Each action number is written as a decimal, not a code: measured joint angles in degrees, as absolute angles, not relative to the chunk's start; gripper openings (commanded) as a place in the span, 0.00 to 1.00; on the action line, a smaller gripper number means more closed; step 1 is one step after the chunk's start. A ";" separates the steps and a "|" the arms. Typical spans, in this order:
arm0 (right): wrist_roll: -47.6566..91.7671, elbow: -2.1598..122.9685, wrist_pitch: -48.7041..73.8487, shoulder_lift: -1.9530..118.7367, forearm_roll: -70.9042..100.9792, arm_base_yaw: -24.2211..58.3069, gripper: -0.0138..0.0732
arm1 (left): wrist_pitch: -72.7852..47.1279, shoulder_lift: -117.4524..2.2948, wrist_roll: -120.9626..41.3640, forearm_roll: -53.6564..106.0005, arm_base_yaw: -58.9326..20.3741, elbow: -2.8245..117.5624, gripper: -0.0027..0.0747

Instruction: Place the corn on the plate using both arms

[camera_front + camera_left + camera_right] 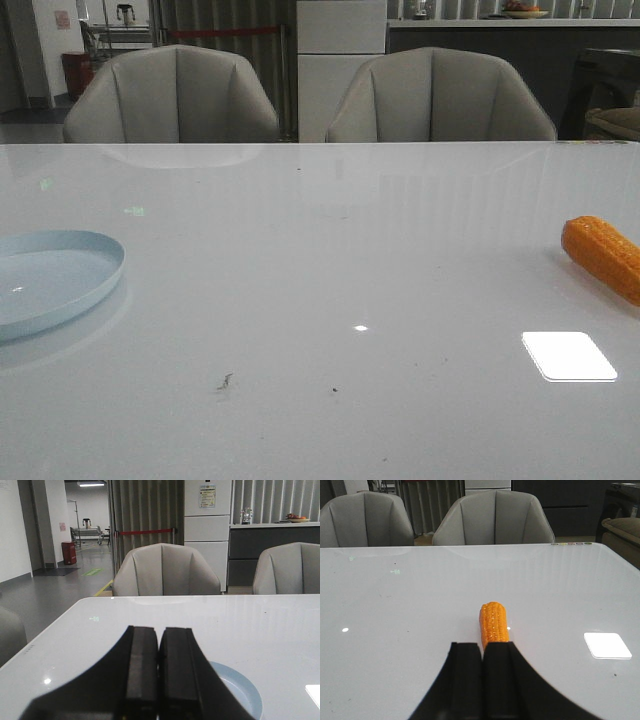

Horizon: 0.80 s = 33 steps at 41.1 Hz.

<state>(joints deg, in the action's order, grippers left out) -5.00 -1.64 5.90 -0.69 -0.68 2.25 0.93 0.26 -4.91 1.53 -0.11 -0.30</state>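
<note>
The orange corn point(603, 256) lies on the white table at the far right edge of the front view. In the right wrist view the corn point(493, 621) lies just beyond my right gripper point(483, 647), whose black fingers are shut together with nothing between them; its near end is hidden behind them. The pale blue plate point(60, 280) rests at the table's far left, partly cut off. In the left wrist view the plate point(245, 692) shows beside and behind my left gripper point(159, 630), which is shut and empty. Neither gripper appears in the front view.
Two grey chairs point(175, 95) point(440, 95) stand behind the table's far edge point(320, 143). A bright light reflection point(568, 356) lies on the tabletop near the corn. Small dark specks point(225, 381) mark the front of the table.
</note>
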 measured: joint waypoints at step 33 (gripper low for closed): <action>-5.89 9.65 -3.09 -0.51 -0.68 2.25 0.23 | 7.19 0.26 -4.91 0.90 -0.11 6.79 0.16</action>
